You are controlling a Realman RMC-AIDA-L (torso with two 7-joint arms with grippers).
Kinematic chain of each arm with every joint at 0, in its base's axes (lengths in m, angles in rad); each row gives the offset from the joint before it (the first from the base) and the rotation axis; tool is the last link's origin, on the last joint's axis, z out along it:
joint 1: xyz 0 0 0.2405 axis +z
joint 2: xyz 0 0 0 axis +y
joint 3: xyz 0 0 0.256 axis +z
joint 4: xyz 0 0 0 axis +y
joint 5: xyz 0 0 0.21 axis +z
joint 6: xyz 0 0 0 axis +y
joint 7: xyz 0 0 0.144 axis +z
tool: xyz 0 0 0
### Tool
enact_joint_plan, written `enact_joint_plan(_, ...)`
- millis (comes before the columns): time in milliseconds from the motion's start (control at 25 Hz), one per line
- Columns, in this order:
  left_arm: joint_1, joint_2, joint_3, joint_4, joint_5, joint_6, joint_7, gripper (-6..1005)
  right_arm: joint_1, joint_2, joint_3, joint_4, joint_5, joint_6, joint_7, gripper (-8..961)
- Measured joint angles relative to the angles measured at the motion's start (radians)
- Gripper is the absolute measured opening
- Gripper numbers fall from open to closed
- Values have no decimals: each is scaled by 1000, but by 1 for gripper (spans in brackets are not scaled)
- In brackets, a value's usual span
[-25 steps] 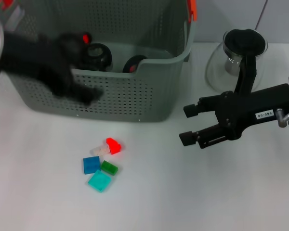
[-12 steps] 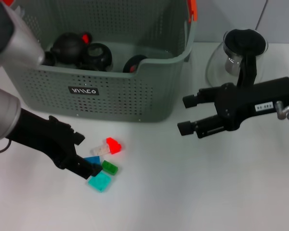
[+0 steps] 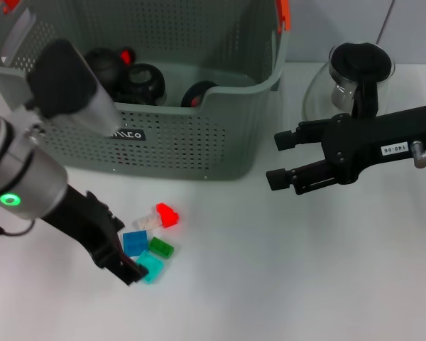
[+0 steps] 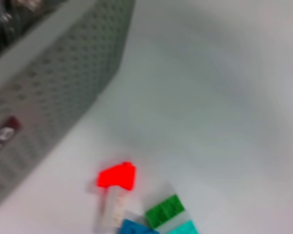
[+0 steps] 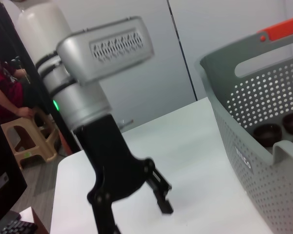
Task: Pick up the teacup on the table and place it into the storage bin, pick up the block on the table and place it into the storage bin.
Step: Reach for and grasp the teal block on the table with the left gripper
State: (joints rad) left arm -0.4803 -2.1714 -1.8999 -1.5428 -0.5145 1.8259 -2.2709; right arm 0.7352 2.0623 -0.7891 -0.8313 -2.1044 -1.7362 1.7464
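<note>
The grey-green perforated storage bin (image 3: pixel 199 142) stands at the back left and holds several black teacups (image 3: pixel 143 82). In front of it lie small blocks: red (image 3: pixel 167 214), blue (image 3: pixel 135 244), green (image 3: pixel 161 247), teal (image 3: pixel 153 266) and a clear one (image 3: pixel 146 222). My left gripper (image 3: pixel 126 257) is open, low over the table, its fingers beside the blue and teal blocks. The left wrist view shows the red block (image 4: pixel 117 176) and the green block (image 4: pixel 165 210). My right gripper (image 3: pixel 277 160) is open and empty, right of the bin.
A glass pitcher with a black lid (image 3: pixel 355 78) stands at the back right, behind my right arm. The bin's orange handle clip (image 3: pixel 282 14) is at its right rim. The right wrist view shows my left gripper (image 5: pixel 158 187) and the bin wall (image 5: pixel 254 146).
My left arm came out of the bin and down to the blocks, then shifted slightly toward the teal block. My right gripper drifted a little up and right.
</note>
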Motion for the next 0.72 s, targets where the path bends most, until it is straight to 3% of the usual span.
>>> enact_joint_plan(280,-25,1,94,118,28,-40,-41,926,-5,-5,10,-1,0,-2,-3,940)
enact_joint_plan(720,-68,-1,111,227,30,-62,-105,923,-9,-10,12,0,0,-4,-5,941)
